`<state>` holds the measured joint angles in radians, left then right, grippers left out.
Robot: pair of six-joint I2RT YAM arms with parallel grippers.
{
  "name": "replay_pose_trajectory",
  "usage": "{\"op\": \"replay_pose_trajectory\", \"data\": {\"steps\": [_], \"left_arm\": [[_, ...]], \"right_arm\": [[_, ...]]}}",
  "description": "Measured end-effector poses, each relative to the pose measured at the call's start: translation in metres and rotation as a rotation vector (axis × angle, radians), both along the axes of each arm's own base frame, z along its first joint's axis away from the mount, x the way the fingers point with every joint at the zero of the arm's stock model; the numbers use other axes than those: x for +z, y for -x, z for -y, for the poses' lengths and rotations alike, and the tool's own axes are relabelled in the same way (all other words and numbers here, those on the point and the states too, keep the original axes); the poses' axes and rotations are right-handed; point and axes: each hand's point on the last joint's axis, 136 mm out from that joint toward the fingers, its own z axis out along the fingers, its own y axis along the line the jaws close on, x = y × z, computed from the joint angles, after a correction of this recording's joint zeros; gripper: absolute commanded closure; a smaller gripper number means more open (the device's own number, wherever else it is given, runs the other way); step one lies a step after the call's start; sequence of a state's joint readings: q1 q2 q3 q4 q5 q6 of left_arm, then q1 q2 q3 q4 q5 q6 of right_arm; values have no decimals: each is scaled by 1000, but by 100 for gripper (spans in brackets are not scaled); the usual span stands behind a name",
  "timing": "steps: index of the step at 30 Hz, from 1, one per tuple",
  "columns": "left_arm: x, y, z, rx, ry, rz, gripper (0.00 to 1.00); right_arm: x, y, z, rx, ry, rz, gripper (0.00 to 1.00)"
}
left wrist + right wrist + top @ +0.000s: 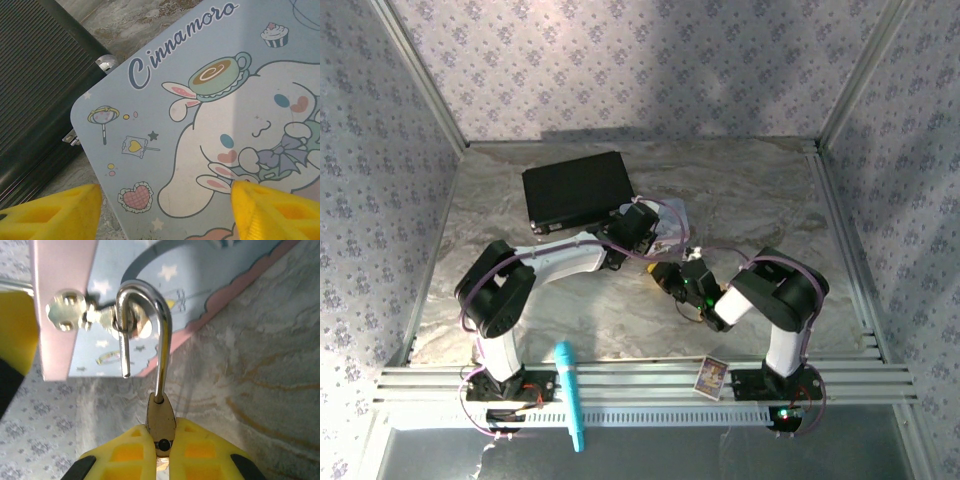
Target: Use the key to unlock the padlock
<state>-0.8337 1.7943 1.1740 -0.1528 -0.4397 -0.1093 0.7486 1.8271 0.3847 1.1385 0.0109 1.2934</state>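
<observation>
Clamping the padlock point(160, 415) by its body at the tin's point(65, 290) hasp point(100, 317) mid-worktop point(260, 365), the right gripper point(161, 430) shows the shackle point(164, 340) already sprung, one leg free; unhooking it looks next, while the left gripper point(165, 195) hangs spread above the lid point(200, 125)

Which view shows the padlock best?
Right wrist: the padlock is close up, body pinched by the right gripper, shackle through the tin's hasp. Top external: too small to tell. Left wrist: the tin's lid.
</observation>
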Motion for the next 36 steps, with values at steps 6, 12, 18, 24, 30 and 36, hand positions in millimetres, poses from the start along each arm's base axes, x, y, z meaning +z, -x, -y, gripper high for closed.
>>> {"op": "replay_pose_trajectory", "data": {"steps": [6, 12, 18, 24, 30, 36], "left_arm": [[-1, 0, 0, 1, 2, 5, 32], [-1, 0, 0, 1, 4, 7, 32], [0, 0, -1, 6, 9, 6, 31], [3, 1, -5, 22, -13, -6, 29], [6, 2, -12, 36, -57, -28, 27], [7, -1, -25, 61, -89, -50, 24]], "right_arm": [[-2, -19, 22, -122, -37, -14, 100], [-5, -22, 29, -145, -41, -28, 100], [-8, -18, 27, -97, -41, -65, 100], [-11, -13, 24, -6, -31, -122, 100], [-14, -4, 20, 120, 50, -177, 100], [-15, 22, 18, 269, 147, -236, 100]]}}
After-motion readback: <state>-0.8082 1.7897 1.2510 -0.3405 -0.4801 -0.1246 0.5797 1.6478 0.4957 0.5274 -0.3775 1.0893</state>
